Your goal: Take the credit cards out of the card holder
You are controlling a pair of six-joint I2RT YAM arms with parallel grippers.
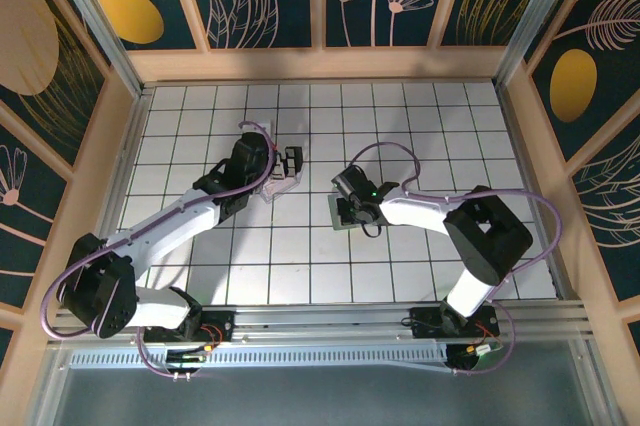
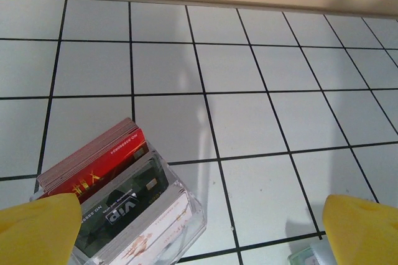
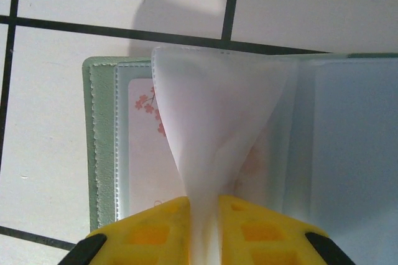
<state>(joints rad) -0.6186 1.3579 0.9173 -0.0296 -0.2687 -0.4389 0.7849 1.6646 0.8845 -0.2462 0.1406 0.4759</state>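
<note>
Yellow fingertips (image 3: 149, 234) of your right jaws are pressed together on a clear sleeve (image 3: 211, 128) of the holder (image 3: 99, 153), with nothing but that thin leaf between them. The leaf bows up from the pinch and fans out above it. The holder lies open and flat on the bench (image 3: 62, 4) in front of the right arm, its green cover edge to the left in the wrist view. Beneath the lifted leaf, a card (image 3: 140, 153) with pink blossom print sits in its pocket.

Your left jaws stand wide open with nothing in them, well above the bench. A clear box (image 2: 134, 215) of stacked cards lies just beside one fingertip (image 2: 37, 227) in the wrist view, apart from the holder.

By the look of it, you are at the step of peeling a sleeve back to reach a card, and none is out yet. Next you need the leaf held up steadily while the left jaws cross over to take the card's free edge and slide it out along the pocket. Which side the pocket opens on cannot be told from here. The holder is soft and may lift with the pull, so keep it pinned.
</note>
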